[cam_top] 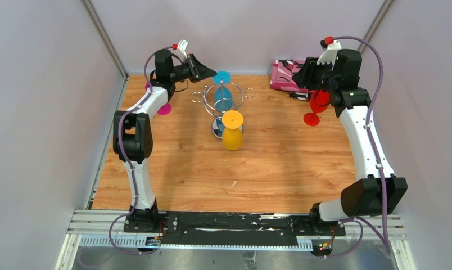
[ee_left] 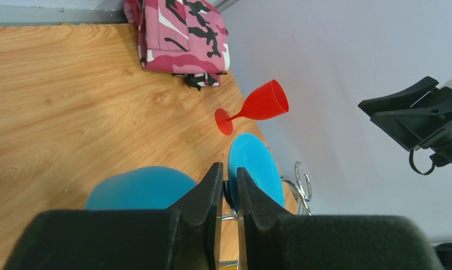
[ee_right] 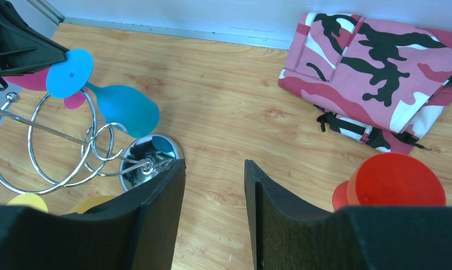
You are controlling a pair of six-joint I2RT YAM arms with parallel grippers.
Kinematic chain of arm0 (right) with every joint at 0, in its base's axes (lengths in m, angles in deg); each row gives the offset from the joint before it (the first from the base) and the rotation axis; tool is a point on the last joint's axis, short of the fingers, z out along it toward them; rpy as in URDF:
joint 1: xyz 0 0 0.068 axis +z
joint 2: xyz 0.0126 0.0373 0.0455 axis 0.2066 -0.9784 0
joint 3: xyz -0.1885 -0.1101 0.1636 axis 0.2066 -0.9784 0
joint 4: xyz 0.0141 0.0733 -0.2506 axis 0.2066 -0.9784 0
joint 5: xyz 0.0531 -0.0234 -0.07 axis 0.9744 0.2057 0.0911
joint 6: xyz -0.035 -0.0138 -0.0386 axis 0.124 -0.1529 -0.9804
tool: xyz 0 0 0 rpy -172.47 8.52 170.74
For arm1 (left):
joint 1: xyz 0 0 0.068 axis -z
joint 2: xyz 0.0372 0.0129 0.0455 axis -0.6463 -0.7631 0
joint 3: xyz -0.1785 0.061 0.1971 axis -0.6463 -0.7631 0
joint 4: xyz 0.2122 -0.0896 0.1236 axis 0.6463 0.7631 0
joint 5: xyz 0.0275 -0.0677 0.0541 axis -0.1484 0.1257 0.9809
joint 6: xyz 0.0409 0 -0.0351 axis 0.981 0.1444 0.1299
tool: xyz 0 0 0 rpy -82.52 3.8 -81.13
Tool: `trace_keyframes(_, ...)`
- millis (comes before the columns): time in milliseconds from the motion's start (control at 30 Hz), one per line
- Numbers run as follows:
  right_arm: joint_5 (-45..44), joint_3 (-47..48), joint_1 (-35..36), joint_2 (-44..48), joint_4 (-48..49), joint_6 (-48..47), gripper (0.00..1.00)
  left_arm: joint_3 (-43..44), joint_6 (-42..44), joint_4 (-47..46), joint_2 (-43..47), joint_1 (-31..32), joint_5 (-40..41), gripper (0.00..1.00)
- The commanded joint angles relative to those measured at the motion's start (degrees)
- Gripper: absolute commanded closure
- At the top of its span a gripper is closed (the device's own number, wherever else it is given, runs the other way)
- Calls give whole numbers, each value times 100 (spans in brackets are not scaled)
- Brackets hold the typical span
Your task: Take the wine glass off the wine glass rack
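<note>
Pinching blue wine glass [ee_left: 256, 169] base, L pincer [ee_left: 229, 172] outstretched.

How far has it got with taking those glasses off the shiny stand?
Done: a red wine glass and a pink glass sit on the table, off the rack. In hand: the left claw grips the blue wine glass by its base, at the rack. Left: lifting it clear; a yellow wine glass hangs there. The right claw is open, empty.
</note>
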Motion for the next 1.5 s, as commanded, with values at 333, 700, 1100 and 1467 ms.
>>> trace_keyframes(333, 33, -99, 51, -39, 135, 72, 53, 576, -201, -34, -467, 17, -266, 92)
trace_keyframes(700, 31, -116, 50, -110, 161, 82, 53, 713, -359, -34, -439, -54, -319, 98)
trace_keyframes(1100, 38, -145, 50, -118, 177, 86, 53, 598, -280, -34, -343, -189, -102, 100)
trace_keyframes(1467, 77, -153, 51, -127, 193, 104, 53, 625, -289, -34, -330, -321, -4, 100)
